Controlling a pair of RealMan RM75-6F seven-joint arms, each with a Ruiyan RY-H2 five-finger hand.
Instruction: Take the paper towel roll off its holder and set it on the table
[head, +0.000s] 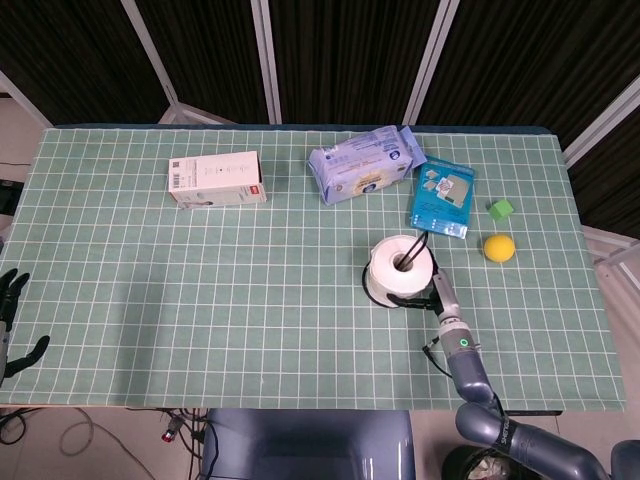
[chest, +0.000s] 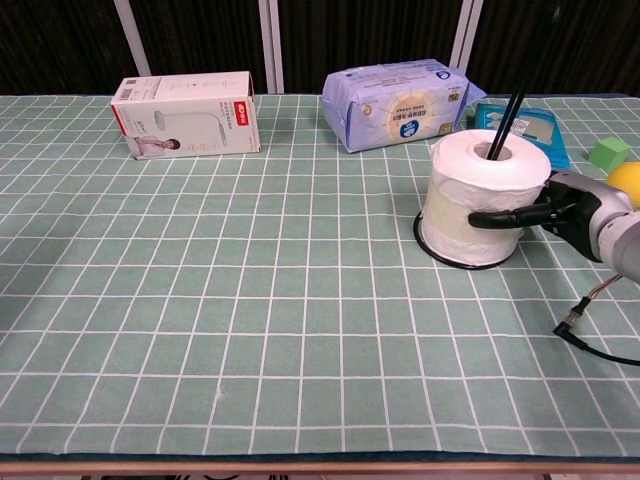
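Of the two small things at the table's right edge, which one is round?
The yellow ball; the green block behind it has flat faces and corners.

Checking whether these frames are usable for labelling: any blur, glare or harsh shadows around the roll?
Head view: even light, sharp all over, only a soft shadow beside the white paper towel roll. Chest view: also sharp, the roll bright but not washed out; the right hand gripping it is crisp, with faint shadows on the green gridded tablecloth.

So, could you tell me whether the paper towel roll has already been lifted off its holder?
No, the paper towel roll sits on the holder, its rod through the core.
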